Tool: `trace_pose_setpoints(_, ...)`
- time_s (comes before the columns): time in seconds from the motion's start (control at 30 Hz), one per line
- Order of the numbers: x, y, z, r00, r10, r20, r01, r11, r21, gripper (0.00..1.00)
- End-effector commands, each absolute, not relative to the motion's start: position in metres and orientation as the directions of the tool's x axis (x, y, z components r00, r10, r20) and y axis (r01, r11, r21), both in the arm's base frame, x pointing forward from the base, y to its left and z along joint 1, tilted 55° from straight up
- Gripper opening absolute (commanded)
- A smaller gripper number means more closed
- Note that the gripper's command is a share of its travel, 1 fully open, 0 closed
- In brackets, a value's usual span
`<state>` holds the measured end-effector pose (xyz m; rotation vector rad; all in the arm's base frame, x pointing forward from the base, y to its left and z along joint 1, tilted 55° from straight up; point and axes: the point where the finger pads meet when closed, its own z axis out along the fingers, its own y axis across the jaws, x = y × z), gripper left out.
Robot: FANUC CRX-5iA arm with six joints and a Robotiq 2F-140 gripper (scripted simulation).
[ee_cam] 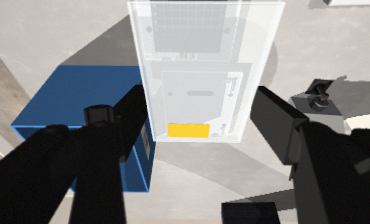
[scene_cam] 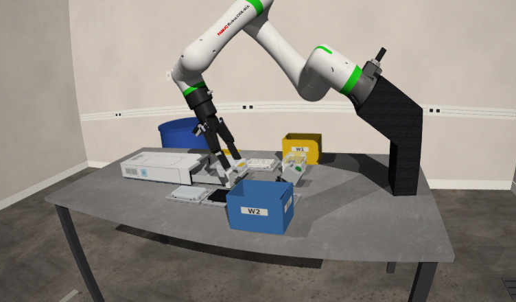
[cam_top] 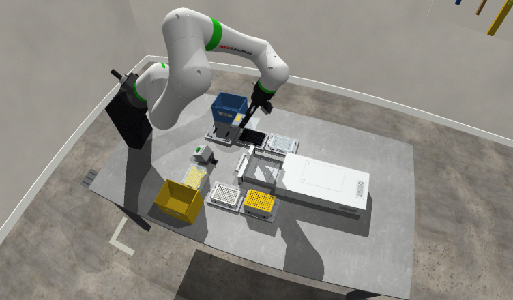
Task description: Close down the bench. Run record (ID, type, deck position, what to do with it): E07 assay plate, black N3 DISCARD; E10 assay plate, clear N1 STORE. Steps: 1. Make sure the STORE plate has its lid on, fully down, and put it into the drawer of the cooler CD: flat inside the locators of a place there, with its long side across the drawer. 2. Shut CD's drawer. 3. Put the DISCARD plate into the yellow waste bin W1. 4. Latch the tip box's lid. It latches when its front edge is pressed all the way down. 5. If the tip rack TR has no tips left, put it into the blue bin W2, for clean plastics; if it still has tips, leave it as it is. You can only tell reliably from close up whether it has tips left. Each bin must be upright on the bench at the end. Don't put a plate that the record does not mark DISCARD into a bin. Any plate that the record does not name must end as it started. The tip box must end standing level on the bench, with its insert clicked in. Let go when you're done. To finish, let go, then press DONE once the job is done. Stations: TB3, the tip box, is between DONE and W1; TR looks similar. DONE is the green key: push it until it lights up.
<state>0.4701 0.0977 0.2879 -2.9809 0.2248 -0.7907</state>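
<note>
My gripper is shut on a clear, see-through lid with a yellow tag, gripped by its long sides. It hangs above the bench between the blue bin W2 and the black plate. It also shows in the exterior view. Next to the black plate sit a clear plate on one side and an empty nest on the other. The cooler CD has its drawer pulled open. The yellow bin W1 stands upright at the front left.
The green DONE key sits on a small grey box. The tip box lies between it and W1. A white gridded rack and a yellow one stand in front of the drawer. The arm's black pedestal stands at the left.
</note>
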Motion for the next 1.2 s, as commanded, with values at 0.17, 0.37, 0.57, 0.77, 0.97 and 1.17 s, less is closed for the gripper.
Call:
trace_pose_setpoints(0.17, 0.482, 0.096, 0.306, 0.859, -0.153, 0.489, -0.127, -0.988, -0.085, 0.1)
trace_pose_setpoints(0.37, 0.489, 0.095, 0.315, 0.859, -0.153, 0.489, -0.127, -0.988, -0.085, 0.1)
trace_pose_setpoints(0.57, 0.498, 0.094, 0.328, 0.859, -0.153, 0.49, -0.127, -0.988, -0.085, 0.1)
trace_pose_setpoints(0.77, 0.506, 0.093, 0.339, 0.859, -0.153, 0.49, -0.127, -0.988, -0.085, 0.1)
trace_pose_setpoints(0.97, 0.513, 0.092, 0.349, 0.858, -0.153, 0.49, -0.127, -0.988, -0.085, 0.1)
trace_pose_setpoints(1.17, 0.522, 0.091, 0.362, 0.858, -0.153, 0.49, -0.127, -0.988, -0.085, 0.1)
